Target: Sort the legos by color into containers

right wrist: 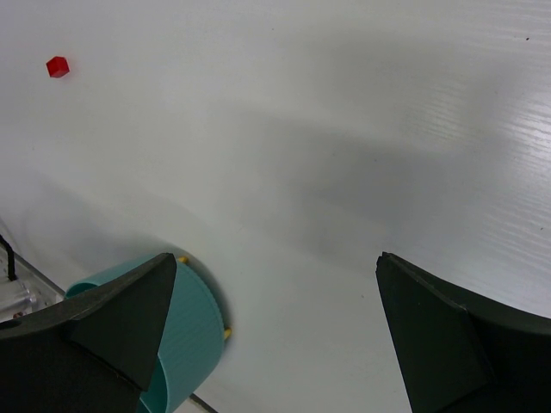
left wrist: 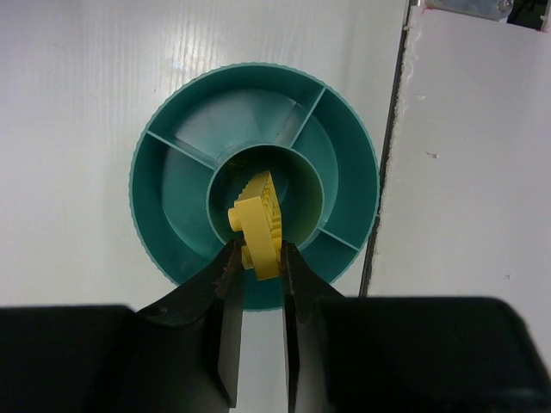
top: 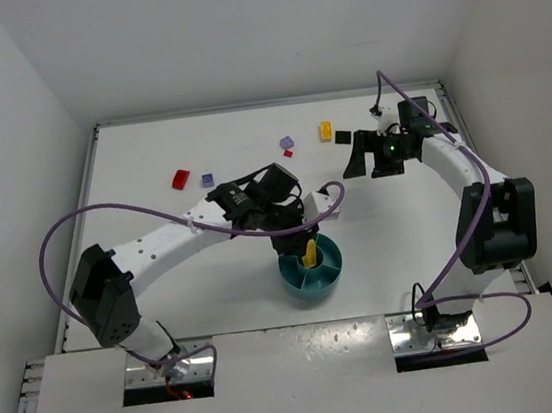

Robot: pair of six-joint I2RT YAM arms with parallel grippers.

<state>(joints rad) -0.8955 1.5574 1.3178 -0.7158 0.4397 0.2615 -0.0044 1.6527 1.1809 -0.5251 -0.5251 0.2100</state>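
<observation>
The left fingers [left wrist: 225, 292] pinch a yellow brick [left wrist: 258, 228] by its upper end, holding it on edge over the centre well [left wrist: 303, 194] of the dish [left wrist: 139, 181], apparently just inside the well's wall. To finish cleanly, I would part the fingers only a little, so the brick drops into the well rather than tipping into a wedge, then lift straight up. The right fingers [right wrist: 448, 344] hang wide apart and empty beyond the dish, where a red brick [top: 181, 179] and a black brick [top: 343, 138] lie on the tabletop [top: 401, 241].

White table [top: 148, 152] with teal dish [top: 307, 292], red brick [top: 181, 179] and lilac brick [top: 207, 180]
</observation>
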